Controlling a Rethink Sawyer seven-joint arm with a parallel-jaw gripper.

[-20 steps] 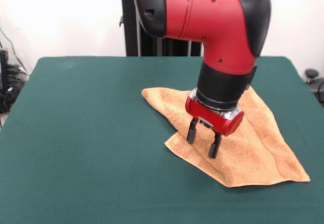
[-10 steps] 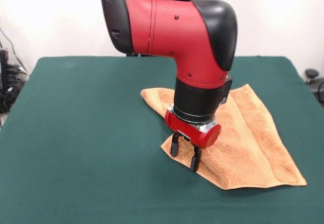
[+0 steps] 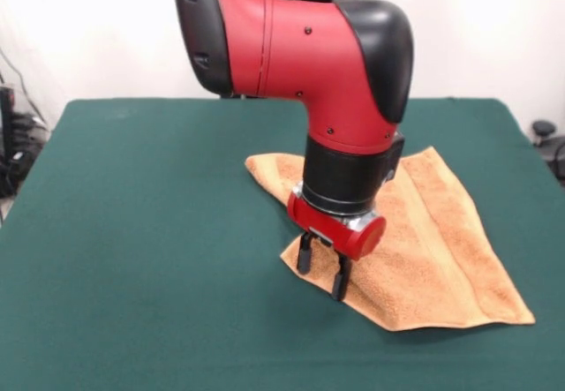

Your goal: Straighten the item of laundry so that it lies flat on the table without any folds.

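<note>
The orange-tan terry towel (image 3: 424, 241) lies rumpled, partly folded, right of centre on the green counter (image 3: 141, 232). At its left corner the gripper (image 3: 322, 274) reaches down, its black fingers (image 3: 305, 254) spread apart, grasping nothing.

A white wall (image 3: 106, 29) is seen across the whole background. Against the wall's left end, a thin dark cable (image 3: 22, 80) is seen running down at a slant. Below that end of the wall, a cluster of dark equipment (image 3: 11, 148) is cut off by the picture's edge, and its details cannot be made out. Below the wall's right end, a small black rounded object (image 3: 544, 130) is seen, with a further dark piece (image 3: 559, 157) just beneath it.
</note>
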